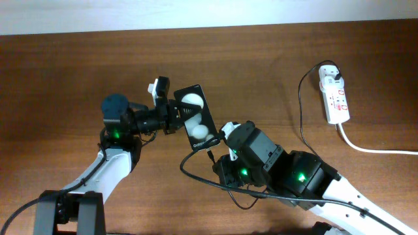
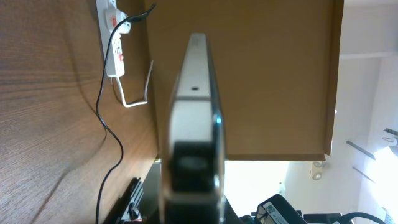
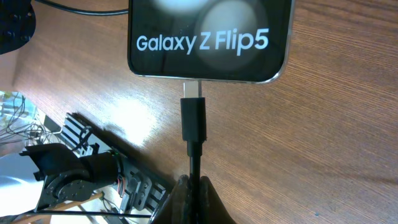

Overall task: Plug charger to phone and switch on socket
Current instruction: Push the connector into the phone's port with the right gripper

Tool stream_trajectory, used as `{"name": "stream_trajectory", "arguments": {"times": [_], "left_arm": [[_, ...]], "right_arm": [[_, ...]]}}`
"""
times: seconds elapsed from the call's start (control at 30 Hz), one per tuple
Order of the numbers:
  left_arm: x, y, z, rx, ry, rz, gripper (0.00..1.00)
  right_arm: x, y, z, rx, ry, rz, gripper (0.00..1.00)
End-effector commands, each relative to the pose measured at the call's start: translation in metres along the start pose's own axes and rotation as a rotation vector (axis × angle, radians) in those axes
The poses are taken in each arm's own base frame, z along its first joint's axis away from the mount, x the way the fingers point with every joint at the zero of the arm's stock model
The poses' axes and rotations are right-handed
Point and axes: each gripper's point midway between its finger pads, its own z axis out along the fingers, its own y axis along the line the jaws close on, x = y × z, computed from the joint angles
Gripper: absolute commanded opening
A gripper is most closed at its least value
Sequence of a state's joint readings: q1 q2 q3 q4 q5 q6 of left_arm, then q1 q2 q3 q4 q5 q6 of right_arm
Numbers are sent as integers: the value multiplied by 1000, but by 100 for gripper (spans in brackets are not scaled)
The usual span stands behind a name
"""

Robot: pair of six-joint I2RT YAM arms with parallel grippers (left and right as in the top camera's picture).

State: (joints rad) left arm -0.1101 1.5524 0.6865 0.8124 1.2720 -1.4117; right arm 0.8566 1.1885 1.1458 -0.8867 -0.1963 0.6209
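Note:
The black phone [image 1: 196, 117] with two white round patches is held flat above the table by my left gripper [image 1: 175, 114], which is shut on it; in the left wrist view its silver edge [image 2: 194, 112] fills the middle. In the right wrist view the phone [image 3: 208, 37] shows "Galaxy Z Flip5", and the charger's connector [image 3: 193, 118] has its silver tip at the phone's port. My right gripper [image 3: 194, 186] is shut on the black charger cable just behind the connector. The cable [image 1: 301, 111] runs to the white plug adapter [image 1: 331, 76] in the socket [image 1: 336, 98].
The socket's thick white cord [image 1: 372, 149] runs off to the right edge. The cable loops on the table under my right arm [image 1: 274, 166]. The table's far edge meets a white wall [image 1: 196, 13].

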Motion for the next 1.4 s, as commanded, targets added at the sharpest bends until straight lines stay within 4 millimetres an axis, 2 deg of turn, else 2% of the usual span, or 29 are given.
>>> {"name": "stream_trajectory", "arguments": {"times": [0.0,0.53,0.9,1.0,1.23,1.37], "left_arm": [[3,-8,0,11,23,16,0],[2,-8,0,10,23,-33,0],[4,-8,0,12,34,0,0],[10,-9,0,18,66,44,0],[22,-11,-1,33,133,104,0],[23,-11,-1,36,142,111,0]], "right_arm": [[-3,-1,2,16,-19,-9,4],[-3,-3,1,26,-18,-7,4],[-18,-2,1,34,-87,-15,4],[-24,2,0,18,-113,-20,4],[-38,-3,-2,55,-184,-21,4],[-38,-4,3,62,-174,-20,5]]}}
